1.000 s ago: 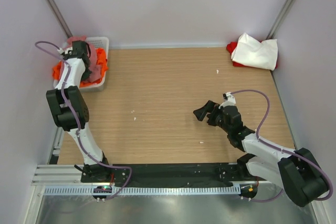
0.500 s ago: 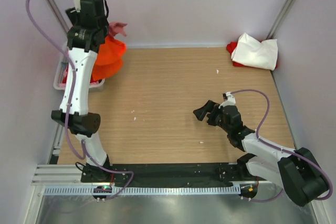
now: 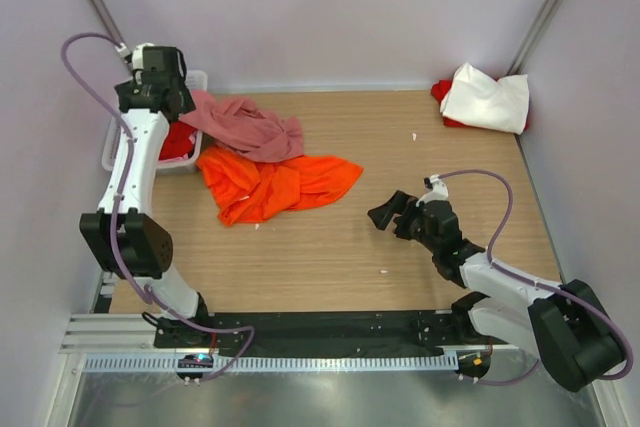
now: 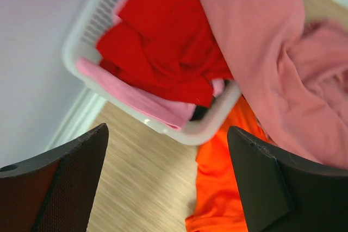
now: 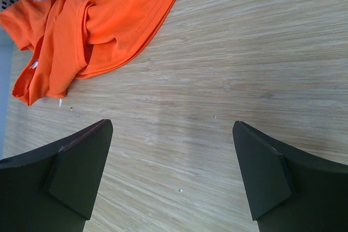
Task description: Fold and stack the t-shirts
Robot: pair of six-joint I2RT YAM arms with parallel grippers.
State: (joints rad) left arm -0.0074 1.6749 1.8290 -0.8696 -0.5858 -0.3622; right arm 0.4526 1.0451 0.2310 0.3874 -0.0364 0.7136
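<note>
A bright orange t-shirt (image 3: 275, 185) lies crumpled on the table left of centre. A dusty salmon-pink t-shirt (image 3: 250, 127) trails from the basket's rim onto the orange one. My left gripper (image 3: 160, 95) hangs open and empty above the white basket (image 3: 196, 78). In the left wrist view my gripper (image 4: 168, 183) looks down at a red shirt (image 4: 163, 42) and a lighter pink shirt (image 4: 147, 101) in the basket (image 4: 81, 36). A white shirt (image 3: 487, 97) lies on a red one (image 3: 440, 92) at the back right. My right gripper (image 3: 385, 215) is open and empty above bare table, right of the orange shirt (image 5: 92, 31).
The basket stands in the back left corner against the wall. Walls close the table at the back and on both sides. Bare wood lies between the orange shirt and the white and red pile.
My left gripper lifted the orange and salmon-pink shirts out of the basket, swung them up, and let go. They now lie on the table. The right arm has not moved.
</note>
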